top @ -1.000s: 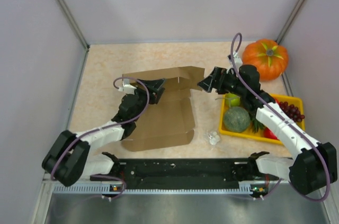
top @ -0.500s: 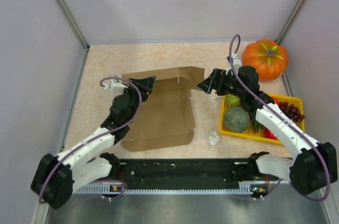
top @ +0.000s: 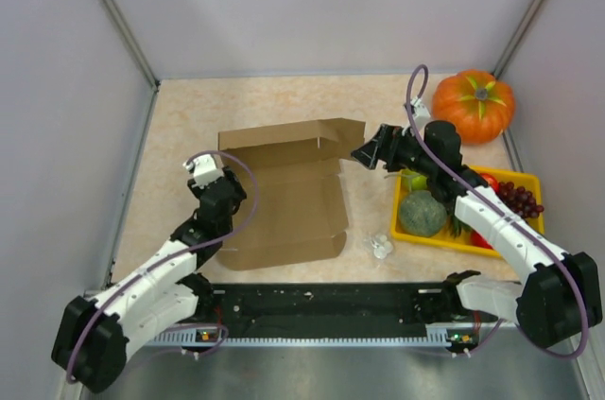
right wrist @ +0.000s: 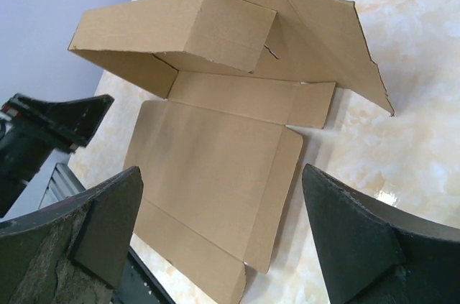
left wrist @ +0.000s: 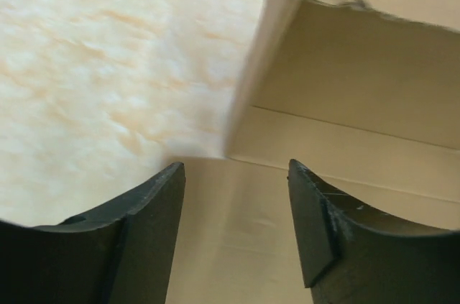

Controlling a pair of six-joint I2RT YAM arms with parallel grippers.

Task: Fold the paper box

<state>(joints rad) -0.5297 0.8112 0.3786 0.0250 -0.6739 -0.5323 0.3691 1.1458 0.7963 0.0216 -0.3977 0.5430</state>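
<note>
The paper box (top: 288,192) is a brown cardboard sheet lying flat mid-table, with its rear panel and rear right flap folded up. My left gripper (top: 234,203) is open and empty over the sheet's left edge. In the left wrist view the gripper (left wrist: 236,169) hangs over the cardboard (left wrist: 345,88) where the raised rear wall meets the flat panel. My right gripper (top: 364,151) is open and empty beside the raised rear right flap. The right wrist view shows the whole box (right wrist: 215,153) beyond the spread right gripper (right wrist: 223,225).
An orange pumpkin (top: 475,105) sits at the back right. A yellow tray (top: 437,241) holds a green melon (top: 421,214), grapes (top: 520,197) and other fruit. A small white object (top: 381,246) lies near the box's front right corner. A black rail (top: 321,304) runs along the near edge.
My left gripper has drawn back from the middle of the box's rear panel, down and left toward the near side. The right gripper has hardly moved. The box looks unchanged.
</note>
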